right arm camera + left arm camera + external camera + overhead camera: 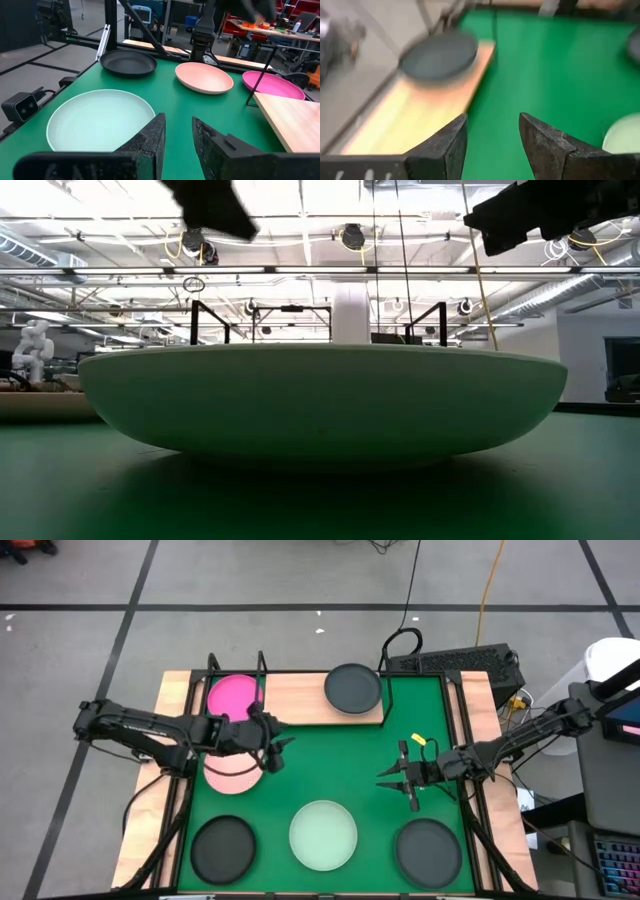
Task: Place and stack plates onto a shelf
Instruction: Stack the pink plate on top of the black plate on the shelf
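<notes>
On the wooden shelf at the far side of the green mat you already have a dark plate at its right end, with bare board beside it; the magenta plate lies on the mat to the shelf's left. Your left gripper hangs just off the shelf's near edge, over the inner rim of the pale pink plate, which lies on the mat just below the magenta one. That pink plate looks like the step in hand. To do it well, you should come down at the rim you can reach and close on the lip rather than the flat. Lift it clear of the black wire frame before carrying it over the magenta plate, then lower it level so the two nest. In the left wrist view the fingers stand moderately apart with nothing between them, touching no plate. Your right gripper waits above the mat's right half, its fingers narrowly parted and empty, pointing toward the mint green plate. Along the near edge that plate sits between two more dark plates, one left and one right, all still to be shelved.
</notes>
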Robot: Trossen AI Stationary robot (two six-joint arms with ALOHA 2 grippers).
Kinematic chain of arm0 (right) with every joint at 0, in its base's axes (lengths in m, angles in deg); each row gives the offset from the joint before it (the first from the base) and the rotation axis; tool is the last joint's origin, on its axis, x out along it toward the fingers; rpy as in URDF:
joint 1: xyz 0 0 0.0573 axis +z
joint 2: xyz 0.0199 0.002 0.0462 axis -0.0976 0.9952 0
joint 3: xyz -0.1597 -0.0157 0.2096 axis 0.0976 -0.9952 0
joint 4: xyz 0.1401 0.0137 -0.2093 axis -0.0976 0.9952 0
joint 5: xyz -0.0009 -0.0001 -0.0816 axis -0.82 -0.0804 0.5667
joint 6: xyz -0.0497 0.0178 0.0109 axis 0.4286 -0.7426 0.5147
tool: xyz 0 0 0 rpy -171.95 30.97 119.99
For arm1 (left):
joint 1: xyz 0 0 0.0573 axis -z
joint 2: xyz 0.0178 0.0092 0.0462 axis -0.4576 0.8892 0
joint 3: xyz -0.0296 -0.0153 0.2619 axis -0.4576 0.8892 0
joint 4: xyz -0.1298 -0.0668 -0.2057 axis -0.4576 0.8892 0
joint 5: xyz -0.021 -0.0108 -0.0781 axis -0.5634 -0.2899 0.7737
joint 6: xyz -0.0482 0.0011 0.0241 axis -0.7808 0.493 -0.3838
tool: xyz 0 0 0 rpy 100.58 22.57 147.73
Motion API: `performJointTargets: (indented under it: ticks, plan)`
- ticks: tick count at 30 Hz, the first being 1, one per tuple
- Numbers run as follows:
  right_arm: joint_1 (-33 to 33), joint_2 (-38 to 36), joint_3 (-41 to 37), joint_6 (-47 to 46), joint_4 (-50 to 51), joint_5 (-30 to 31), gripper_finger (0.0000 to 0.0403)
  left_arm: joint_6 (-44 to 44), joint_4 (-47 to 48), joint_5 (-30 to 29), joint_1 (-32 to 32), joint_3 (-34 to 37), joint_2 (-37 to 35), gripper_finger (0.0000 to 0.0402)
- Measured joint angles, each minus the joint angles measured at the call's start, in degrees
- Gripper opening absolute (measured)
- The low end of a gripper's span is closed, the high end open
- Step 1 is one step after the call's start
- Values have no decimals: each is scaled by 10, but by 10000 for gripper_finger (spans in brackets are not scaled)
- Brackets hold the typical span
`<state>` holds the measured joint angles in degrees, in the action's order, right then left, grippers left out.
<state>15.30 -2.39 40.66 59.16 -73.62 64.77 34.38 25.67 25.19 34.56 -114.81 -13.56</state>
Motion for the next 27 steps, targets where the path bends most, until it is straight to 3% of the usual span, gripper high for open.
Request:
performJointTargets:
  ticks: [7, 12, 19, 27]
  plan:
    - [0, 0, 0, 12, -1, 0, 80, -223, 289, -17, 4, -2, 6, 184]
    - [0, 0, 0, 20, -8, 0, 80, -331, 413, -19, -5, -1, 25, 184]
    - [0, 0, 0, 43, -36, 0, 80, -283, 416, -45, -53, 49, 52, 184]
    - [-1, 0, 0, 46, -36, 0, 80, -200, 332, -46, -175, 132, 54, 184]
